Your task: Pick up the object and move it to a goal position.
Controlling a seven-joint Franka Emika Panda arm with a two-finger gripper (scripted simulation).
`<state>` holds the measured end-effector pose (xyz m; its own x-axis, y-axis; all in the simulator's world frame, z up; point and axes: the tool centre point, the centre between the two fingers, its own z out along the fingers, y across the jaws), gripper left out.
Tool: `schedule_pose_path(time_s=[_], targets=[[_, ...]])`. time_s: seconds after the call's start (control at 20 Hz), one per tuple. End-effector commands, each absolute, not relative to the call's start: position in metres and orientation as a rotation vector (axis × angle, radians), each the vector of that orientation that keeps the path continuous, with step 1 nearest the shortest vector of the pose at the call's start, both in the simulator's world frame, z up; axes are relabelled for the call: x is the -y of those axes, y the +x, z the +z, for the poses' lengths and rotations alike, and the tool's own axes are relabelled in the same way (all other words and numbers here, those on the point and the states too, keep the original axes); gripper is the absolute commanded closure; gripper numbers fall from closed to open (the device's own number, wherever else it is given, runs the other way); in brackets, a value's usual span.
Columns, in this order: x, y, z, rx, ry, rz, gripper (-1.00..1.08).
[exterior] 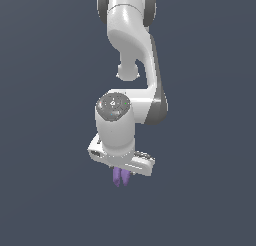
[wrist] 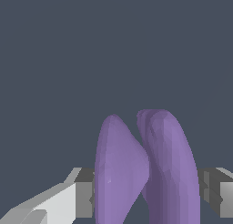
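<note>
Below the white hand of the arm, in the exterior view, the gripper points downward and the purple object pokes out from under it as two short lobes, narrower than the hand above. Nothing else shows around it there: only an even dark grey-blue field, with no visible surface under the object and no marker that could be read as a goal. In the wrist view the object fills the lower middle of the picture, its two rounded lobes standing side by side and joined along their length, and a grey finger pad meets one flank while the other finger presses the opposite flank, so the gripper is closed around the object and holding it. By that evidence the pick-up looks done, and the object seems to hang free in the grasp. What is left, as far as can be judged, is the carry to the goal position, whose whereabouts neither view reveals.
</note>
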<state>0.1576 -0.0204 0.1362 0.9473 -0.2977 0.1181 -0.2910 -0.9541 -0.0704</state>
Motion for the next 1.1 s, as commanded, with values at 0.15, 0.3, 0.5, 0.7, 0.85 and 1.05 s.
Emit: schedule_pose_path(time_s=[0.15, 0.3, 0.5, 0.7, 0.85, 1.05], targets=[[0.009, 0.174, 0.208, -0.508, -2.972, -0.385, 1.08], [0.003, 0.179, 0.255, -0.537, -2.916, -0.503, 1.08], [-0.003, 0.179, 0.317, -0.572, -2.837, -0.651, 1.08], [-0.006, 0.174, 0.376, -0.603, -2.755, -0.788, 1.08], [-0.008, 0.166, 0.416, -0.623, -2.696, -0.877, 1.08], [-0.009, 0.155, 0.456, -0.643, -2.631, -0.969, 1.08]])
